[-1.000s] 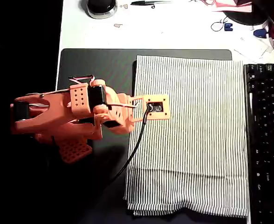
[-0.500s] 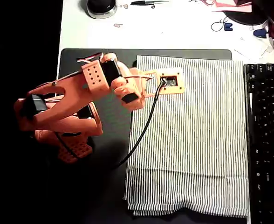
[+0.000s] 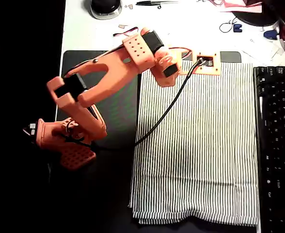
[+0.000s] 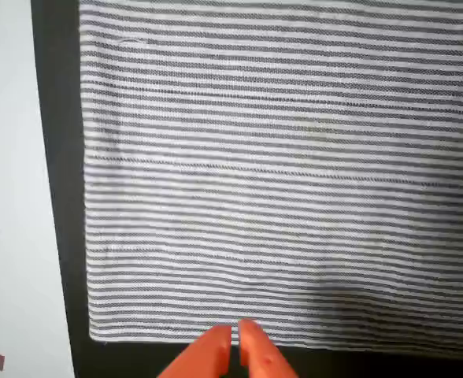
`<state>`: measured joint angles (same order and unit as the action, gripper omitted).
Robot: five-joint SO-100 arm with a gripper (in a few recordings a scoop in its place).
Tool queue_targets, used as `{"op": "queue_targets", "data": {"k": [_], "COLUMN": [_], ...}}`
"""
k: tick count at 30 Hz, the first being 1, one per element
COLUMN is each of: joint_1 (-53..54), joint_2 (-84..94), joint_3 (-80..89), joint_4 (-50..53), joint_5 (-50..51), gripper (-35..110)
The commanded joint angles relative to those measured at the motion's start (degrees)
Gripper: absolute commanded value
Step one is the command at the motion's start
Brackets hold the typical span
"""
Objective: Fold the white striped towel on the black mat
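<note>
One white striped towel (image 3: 200, 141) is lying flat and unfolded on the right part of the black mat (image 3: 99, 77), beside the keyboard (image 3: 277, 145). We are seeing the gripper (image 4: 235, 340) hovering at the towel's far edge, its fingers (image 4: 259, 354) pressed together and holding nothing.

From overhead, you lose the gripper's fingertips under the orange arm (image 3: 133, 53) and its camera mount, which also cover part of the white striped towel's (image 3: 205, 145) top edge. The towel's lower right corner lies just inside the picture, and the black mat (image 3: 99, 68) fades into darkness at lower left (its edge there can't be traced). In the wrist view the gripper (image 4: 235, 335) is cropped to two tips, touching or nearly so.
</note>
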<state>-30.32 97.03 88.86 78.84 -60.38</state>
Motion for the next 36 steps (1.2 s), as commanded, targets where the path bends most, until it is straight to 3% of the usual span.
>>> {"op": "queue_targets", "data": {"k": [1, 12, 27, 36], "joint_1": [-1.14, -4.22, -6.15, -5.98], "joint_2": [-3.16, -20.83, -45.35, -55.11], "joint_3": [-6.77, -23.55, -44.65, -51.5], "joint_4": [0.09, -0.62, -0.97, 0.97], "joint_5": [1.14, 4.83, 8.35, 7.21], "gripper": [0, 0, 19, 18]}}
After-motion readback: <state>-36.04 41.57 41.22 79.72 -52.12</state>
